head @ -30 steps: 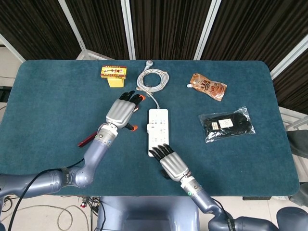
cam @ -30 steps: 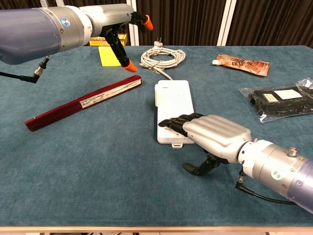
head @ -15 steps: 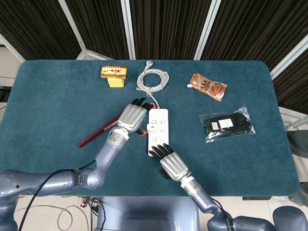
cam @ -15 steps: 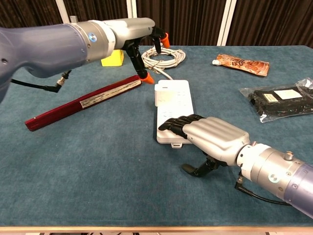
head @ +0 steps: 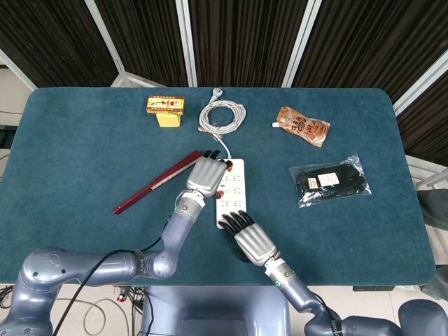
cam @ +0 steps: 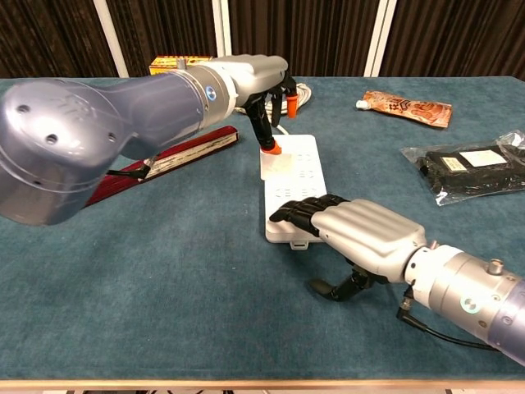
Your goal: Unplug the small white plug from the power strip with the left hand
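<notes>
L hand (cam: 261,82) over far end of power strip (cam: 297,176), fingers spread, orange thumb tip above small white plug (cam: 274,163) (mostly hidden). R hand (cam: 363,236) fingertips pressing near end.

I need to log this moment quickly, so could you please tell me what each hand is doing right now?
Left hand: open, fingers spread above the plug, holding nothing.
Right hand: fingers resting on the power strip's near end; grips nothing.
</notes>
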Tool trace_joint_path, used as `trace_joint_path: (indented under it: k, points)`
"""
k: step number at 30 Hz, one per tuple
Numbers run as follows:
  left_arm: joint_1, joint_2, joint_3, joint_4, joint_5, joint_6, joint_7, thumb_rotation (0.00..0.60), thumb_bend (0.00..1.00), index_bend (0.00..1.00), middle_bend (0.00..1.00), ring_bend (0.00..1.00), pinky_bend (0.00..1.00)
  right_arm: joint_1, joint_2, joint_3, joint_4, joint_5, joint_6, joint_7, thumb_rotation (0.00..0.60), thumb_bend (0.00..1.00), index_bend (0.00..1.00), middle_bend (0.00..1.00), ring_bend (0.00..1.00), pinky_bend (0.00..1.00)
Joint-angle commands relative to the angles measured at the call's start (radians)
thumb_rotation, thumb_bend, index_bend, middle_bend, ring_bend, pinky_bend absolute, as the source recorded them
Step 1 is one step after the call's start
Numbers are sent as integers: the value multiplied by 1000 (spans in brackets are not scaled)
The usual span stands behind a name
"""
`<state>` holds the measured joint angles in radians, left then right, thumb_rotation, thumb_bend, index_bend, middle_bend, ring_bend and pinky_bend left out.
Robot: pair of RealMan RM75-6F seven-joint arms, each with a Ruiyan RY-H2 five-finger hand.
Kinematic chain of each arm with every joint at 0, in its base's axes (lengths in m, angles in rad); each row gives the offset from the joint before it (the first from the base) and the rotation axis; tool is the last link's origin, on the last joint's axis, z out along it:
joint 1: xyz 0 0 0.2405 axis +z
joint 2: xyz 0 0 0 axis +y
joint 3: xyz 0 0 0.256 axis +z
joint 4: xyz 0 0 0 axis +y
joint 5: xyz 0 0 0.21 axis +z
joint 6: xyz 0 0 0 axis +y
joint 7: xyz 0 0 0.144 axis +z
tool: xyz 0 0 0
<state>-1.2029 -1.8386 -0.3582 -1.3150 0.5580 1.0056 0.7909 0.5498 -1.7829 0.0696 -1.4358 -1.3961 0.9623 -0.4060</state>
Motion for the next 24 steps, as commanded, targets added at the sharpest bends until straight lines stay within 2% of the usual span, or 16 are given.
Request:
trace_joint_path:
  k: [1,8,18,24]
  points:
    - [-19,-29,-2,26,-45,4,29,600,145,394,337,133,160,-1,6,-4,-5,-2,4,4,600,473,103,98,46,88]
    - [-35,-64,-7,58,-107,7,63,600,151,393,387,133,146,0,9,-10,-6,3,5,14,600,473,103,98,46,88]
    - [-41,-95,4,107,-115,7,78,600,201,436,449,141,146,1,7,-19,5,3,12,27,600,473,104,97,46,88]
    - [-45,-118,9,146,-118,-13,79,600,202,441,451,142,146,2,8,-20,8,0,19,32,600,472,105,98,46,88]
